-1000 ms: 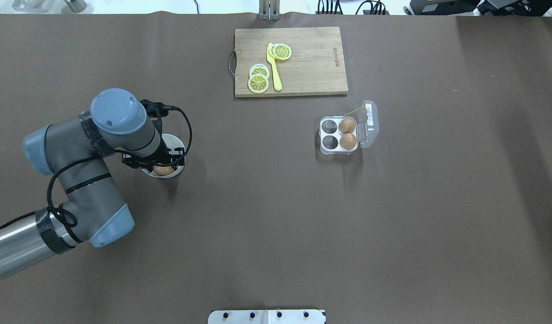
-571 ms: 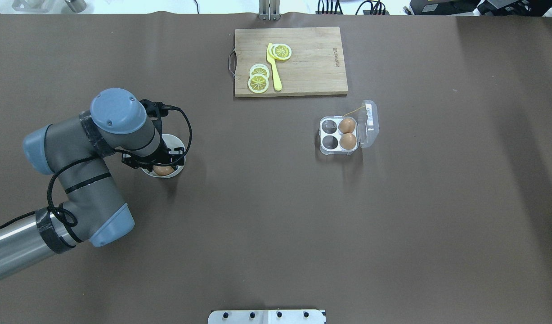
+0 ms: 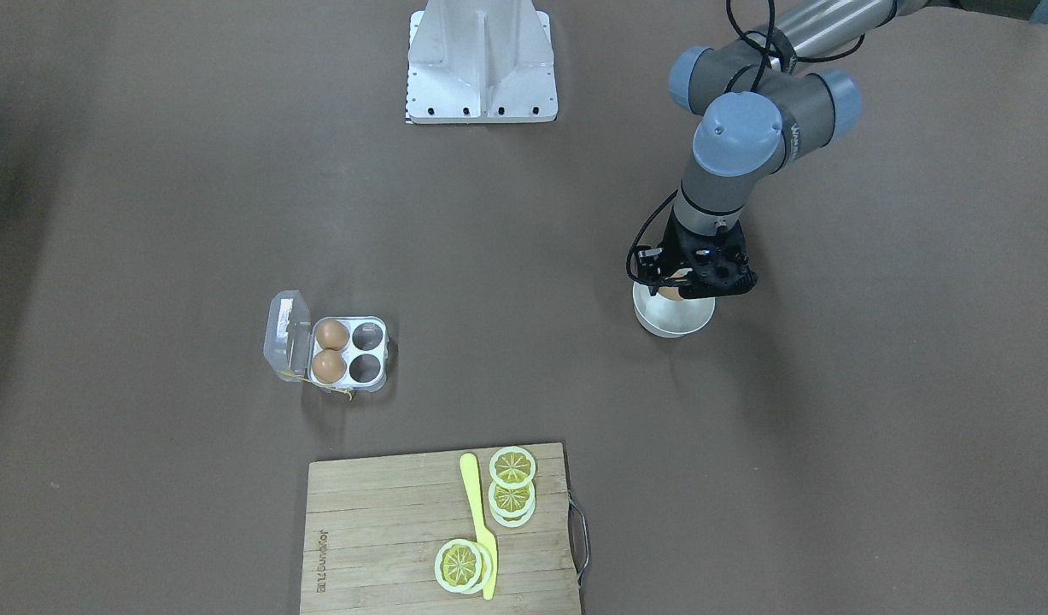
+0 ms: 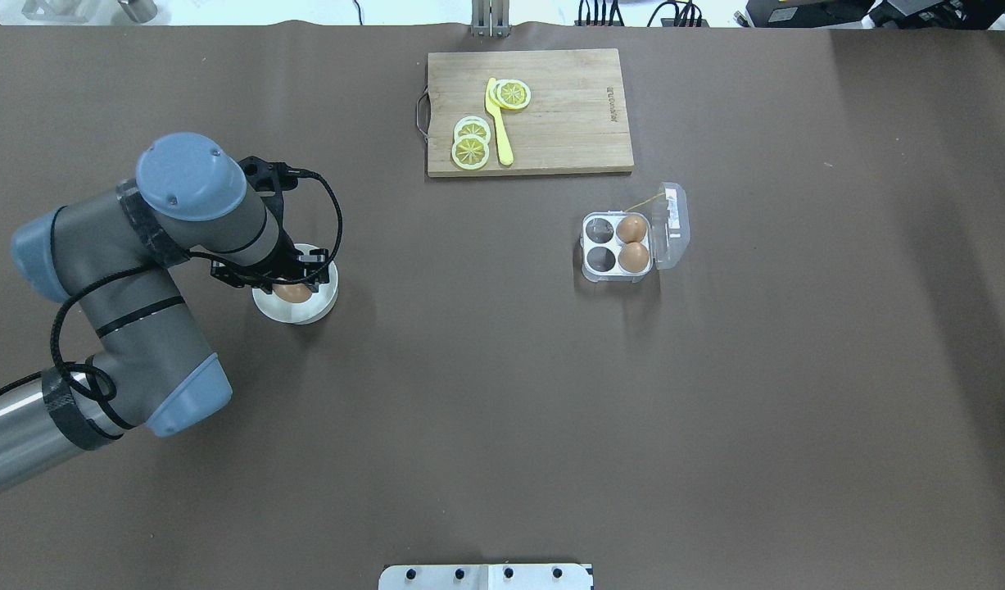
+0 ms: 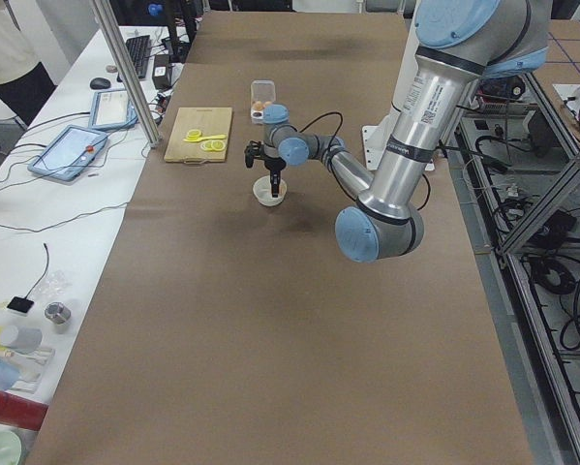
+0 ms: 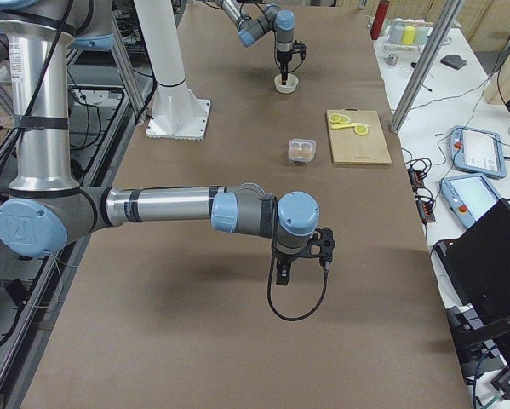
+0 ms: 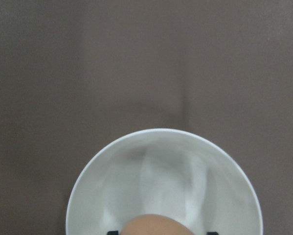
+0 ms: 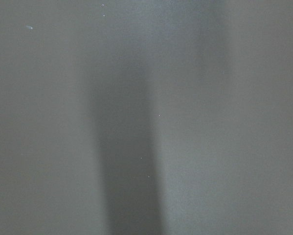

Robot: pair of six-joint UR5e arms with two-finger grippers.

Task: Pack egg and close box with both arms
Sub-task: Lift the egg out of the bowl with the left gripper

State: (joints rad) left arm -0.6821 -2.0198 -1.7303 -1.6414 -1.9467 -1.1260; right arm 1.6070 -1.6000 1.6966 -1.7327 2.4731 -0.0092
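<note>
**Ana:** While the left tool (image 4: 291, 283) is clenching the small orange-brown oval egg (image 4: 292, 292) just above the round white bowl (image 4: 307, 315), which step are we watching?

**Ben:** I am reading it as the lift-out. The left wrist view is showing the egg at its lower edge, with the bowl's inside lying vacant beneath it.

**Ana:** Where is the egg heading?

**Ben:** Across the brown bench (image 4: 469, 369) to the small square clear-plastic four-cell box (image 4: 586, 244), which is standing well apart from the bowl, near the wooden cutting board (image 4: 559, 123). Its hinged transparent lid (image 4: 672, 215) is lying open on the side away from the bowl. Two matching eggs (image 4: 632, 230) are filling the cells beside the lid, and the two cells facing the bowl (image 4: 599, 230) are waiting.

**Ana:** What is the next move asking for?

**Ben:** I am judging that the egg is needing to clear the rim, travel sideways, then come down gently into one waiting cell, with no harder squeeze.

**Ana:** Is the right tool (image 6: 283, 274) helping?

**Ben:** It is hanging above the bench, well apart from the box, and showing only in a side view. I cannot tell whether it is released or clenched. It is probably being kept for the lid.
</note>
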